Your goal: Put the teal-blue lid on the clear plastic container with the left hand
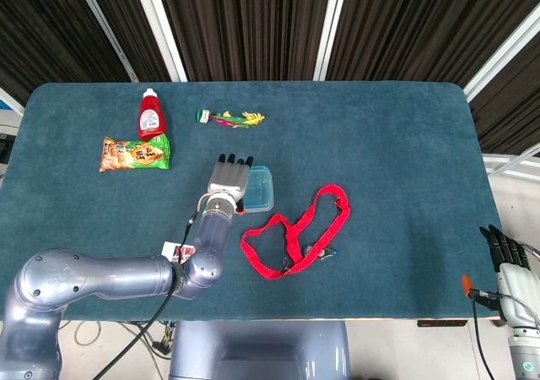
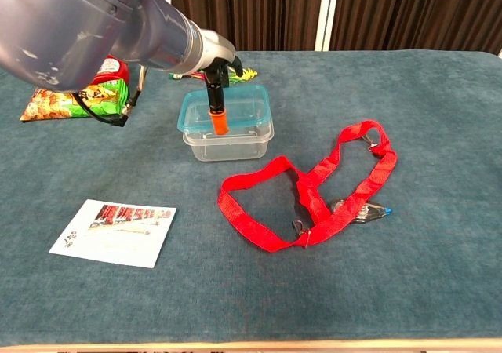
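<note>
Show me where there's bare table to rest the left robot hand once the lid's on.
Bare cloth lies between the white card and the clear container, and across the whole side right of the red strap. It is crowded by the snack bag, ketchup bottle and left robot hand.

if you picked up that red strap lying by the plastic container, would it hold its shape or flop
The red strap would probably flop: it lies flat on the table in loose, crossing loops, like soft webbing. It looks thin, so likely light. The small clips at its ends would likely dangle and swing.
</note>
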`<state>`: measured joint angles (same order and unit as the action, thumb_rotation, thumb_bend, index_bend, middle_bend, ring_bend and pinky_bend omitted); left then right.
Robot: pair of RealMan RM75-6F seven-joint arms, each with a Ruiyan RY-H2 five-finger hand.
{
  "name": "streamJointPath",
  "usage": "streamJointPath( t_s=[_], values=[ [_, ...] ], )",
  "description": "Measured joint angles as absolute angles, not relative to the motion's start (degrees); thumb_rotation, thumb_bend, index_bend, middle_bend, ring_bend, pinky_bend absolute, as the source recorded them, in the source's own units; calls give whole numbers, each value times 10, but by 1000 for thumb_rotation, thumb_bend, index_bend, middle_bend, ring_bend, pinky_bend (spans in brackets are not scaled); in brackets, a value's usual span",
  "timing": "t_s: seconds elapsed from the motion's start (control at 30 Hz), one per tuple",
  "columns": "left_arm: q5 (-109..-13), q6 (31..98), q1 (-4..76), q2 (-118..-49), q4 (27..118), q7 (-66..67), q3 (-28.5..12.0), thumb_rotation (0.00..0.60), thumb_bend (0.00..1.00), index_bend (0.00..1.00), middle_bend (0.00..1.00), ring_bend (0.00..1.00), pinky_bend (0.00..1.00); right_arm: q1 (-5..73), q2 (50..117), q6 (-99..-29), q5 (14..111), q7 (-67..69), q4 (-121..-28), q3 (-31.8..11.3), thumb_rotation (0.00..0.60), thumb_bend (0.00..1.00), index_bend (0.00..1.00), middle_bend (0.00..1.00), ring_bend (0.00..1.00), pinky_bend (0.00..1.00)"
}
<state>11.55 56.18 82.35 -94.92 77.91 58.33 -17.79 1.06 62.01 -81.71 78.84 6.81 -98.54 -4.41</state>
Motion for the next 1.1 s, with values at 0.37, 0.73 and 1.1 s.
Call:
streamJointPath(
  t_s=[0.37,0.73,1.1],
  values=[
    [108,563,818,-964,766,594,-188,600,206,72,375,17,0,10,619,-816,789,70,-986,-44,600,392,56,39,23,0],
    [100,563,810,-973,759,605,-193,600,205,72,372,17,0,10,618,-816,788,70,-986,-44,600,392,56,39,23,0],
    [97,570,804,-976,758,619,-197,600,206,72,370,17,0,10,618,-816,786,69,-986,-44,600,393,57,39,23,0]
  ],
)
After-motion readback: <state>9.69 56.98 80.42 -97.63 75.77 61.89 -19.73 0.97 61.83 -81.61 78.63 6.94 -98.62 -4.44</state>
